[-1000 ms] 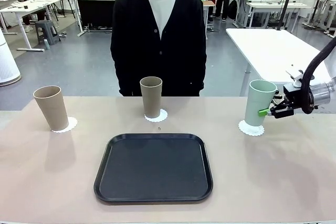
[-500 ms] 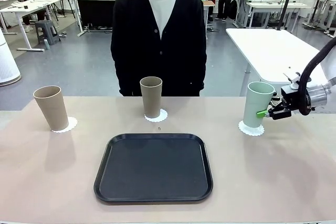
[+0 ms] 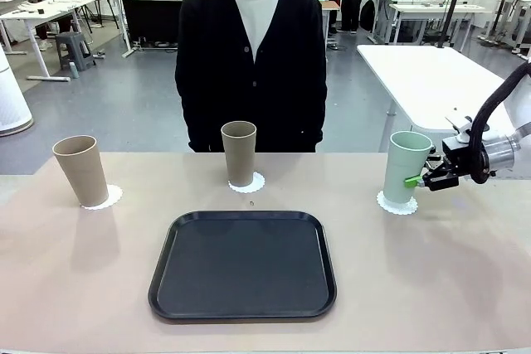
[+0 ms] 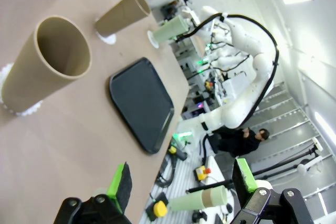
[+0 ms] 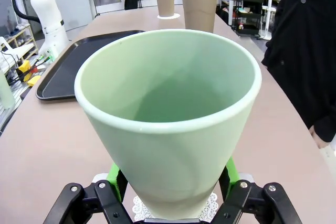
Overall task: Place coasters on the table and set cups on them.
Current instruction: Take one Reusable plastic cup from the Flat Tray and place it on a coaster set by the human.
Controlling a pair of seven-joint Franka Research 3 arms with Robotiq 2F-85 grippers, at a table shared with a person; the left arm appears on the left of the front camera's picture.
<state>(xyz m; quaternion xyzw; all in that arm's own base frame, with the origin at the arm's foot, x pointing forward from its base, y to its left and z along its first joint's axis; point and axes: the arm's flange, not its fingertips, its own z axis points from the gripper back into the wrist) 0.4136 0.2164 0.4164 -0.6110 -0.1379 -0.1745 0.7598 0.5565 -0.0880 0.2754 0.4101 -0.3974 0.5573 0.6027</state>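
At right of front view, right gripper (image 3: 421,178) clamps mint cup (image 3: 406,167), base over coaster (image 3: 397,202). Seat cup flat & centred before opening. Lower edge of left wrist view: left gripper (image 4: 181,184) wide, empty. Tan cups (image 3: 239,153) on doilies beyond.

A black tray (image 3: 242,264) with rounded corners and a raised rim lies flat near the front middle of the desk, its inside bare and matte. A person in a black cardigan (image 3: 251,55) over a white top stands at the far side, straight behind the tray. Beyond the person stretches a grey floor (image 3: 116,105) with white tables (image 3: 431,80) to the right and left, and a grey stool (image 3: 75,50) at far left.
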